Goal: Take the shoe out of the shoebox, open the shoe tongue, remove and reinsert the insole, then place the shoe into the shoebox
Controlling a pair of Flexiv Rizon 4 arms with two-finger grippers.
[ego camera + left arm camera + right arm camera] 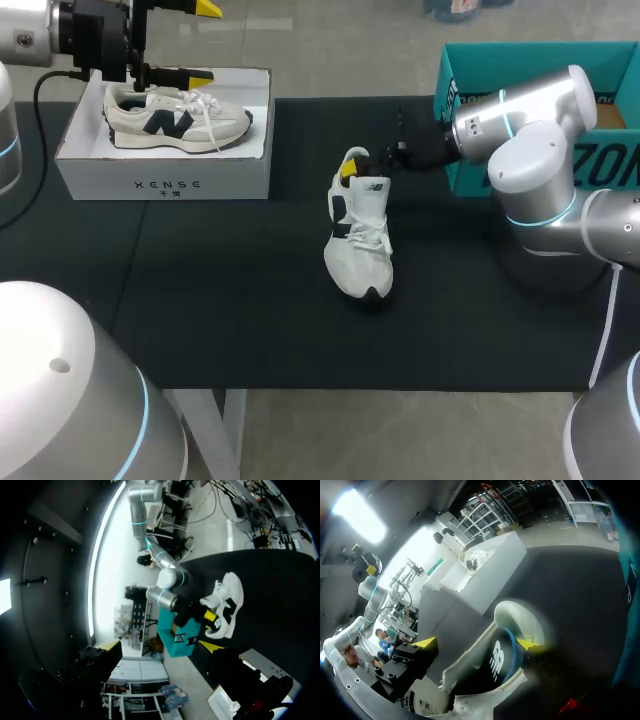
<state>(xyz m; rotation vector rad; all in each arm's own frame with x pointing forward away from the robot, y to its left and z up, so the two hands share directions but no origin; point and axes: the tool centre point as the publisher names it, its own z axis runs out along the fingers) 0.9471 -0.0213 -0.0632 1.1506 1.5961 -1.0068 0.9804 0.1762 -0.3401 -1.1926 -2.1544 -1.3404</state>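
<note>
Right jaws: open, one tip at the heel collar of the shoe [362,240], the other outside it.
Left jaws: open, empty, above the far-left shoebox [240,175].
Shoe: mid tabletop [220,290], toe near.
Handling: probably light with a floppy upper, so I'd pinch the stiffer heel.

the shoe [365,250] is white cloth with smooth panels and cloth laces. the table [230,320] has a matt black cover. the shoebox [165,172] is matt white card. the right arm [540,105] has a smooth, glossy shell.
</note>
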